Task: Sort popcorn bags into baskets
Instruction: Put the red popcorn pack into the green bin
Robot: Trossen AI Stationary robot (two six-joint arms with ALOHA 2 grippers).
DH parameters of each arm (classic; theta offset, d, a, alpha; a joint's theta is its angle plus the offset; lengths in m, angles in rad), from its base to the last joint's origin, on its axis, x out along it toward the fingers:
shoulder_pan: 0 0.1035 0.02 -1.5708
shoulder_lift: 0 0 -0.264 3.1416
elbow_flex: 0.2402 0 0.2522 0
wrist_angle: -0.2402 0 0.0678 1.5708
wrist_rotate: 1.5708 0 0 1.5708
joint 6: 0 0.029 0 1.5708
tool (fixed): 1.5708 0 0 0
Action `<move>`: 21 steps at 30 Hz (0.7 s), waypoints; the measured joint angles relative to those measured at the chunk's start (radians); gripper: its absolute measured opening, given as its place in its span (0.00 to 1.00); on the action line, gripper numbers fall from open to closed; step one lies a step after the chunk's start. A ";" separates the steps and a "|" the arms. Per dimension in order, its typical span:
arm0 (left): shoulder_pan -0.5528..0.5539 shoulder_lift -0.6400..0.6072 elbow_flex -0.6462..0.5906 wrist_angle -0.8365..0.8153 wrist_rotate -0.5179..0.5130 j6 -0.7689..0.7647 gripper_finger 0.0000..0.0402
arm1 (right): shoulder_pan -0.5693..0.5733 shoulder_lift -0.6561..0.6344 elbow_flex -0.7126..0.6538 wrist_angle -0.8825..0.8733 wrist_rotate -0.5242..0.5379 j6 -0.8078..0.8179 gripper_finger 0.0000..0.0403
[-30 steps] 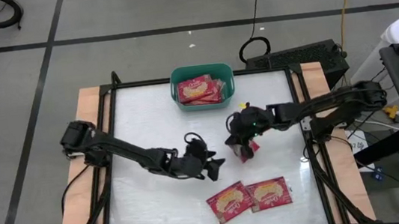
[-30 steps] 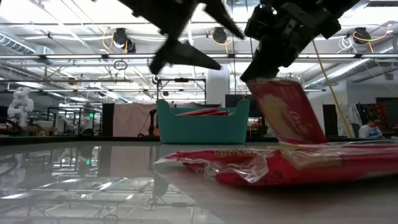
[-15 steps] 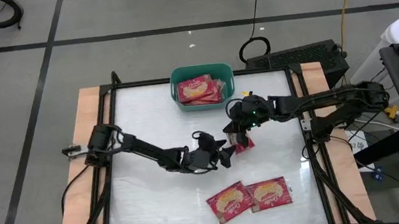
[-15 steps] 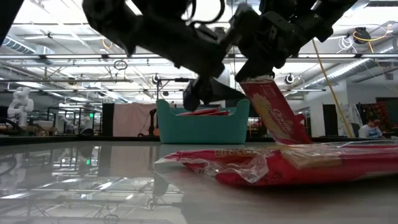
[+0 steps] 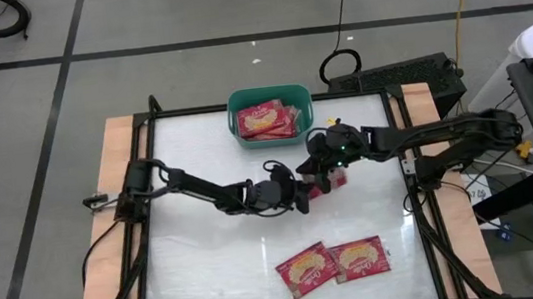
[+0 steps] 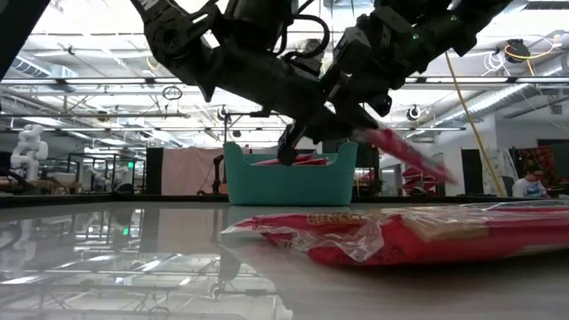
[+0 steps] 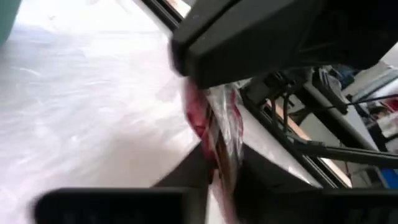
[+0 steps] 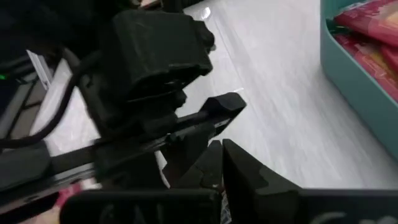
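Both arms (image 5: 211,189) meet mid-table, apparently sharing packet (image 5: 330,180).

A white tabletop (image 5: 200,268) with wooden side rails (image 5: 117,146); black cable (image 5: 343,10) behind.

White, glossy table top (image 5: 209,267) framed by a black rail, with bare wooden strips along both sides. Resting directly on it: a teal basket (image 5: 272,135) at the far edge, and two popcorn bags (image 5: 332,263) lying flat, side by side, touching, near the front edge.
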 joint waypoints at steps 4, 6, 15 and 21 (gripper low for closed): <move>0.011 -0.057 -0.002 -0.060 0.051 0.050 0.05 | -0.011 -0.049 0.001 -0.011 -0.030 0.026 0.00; 0.011 -0.113 -0.002 -0.150 0.068 0.115 0.08 | -0.013 -0.090 0.001 -0.021 -0.050 0.052 0.01; 0.024 -0.427 0.000 -0.546 0.071 0.544 0.04 | -0.034 -0.316 0.001 -0.026 -0.056 0.289 0.14; 0.020 -0.593 0.000 -0.563 0.073 1.022 0.08 | -0.058 -0.393 0.001 -0.038 -0.055 0.613 0.19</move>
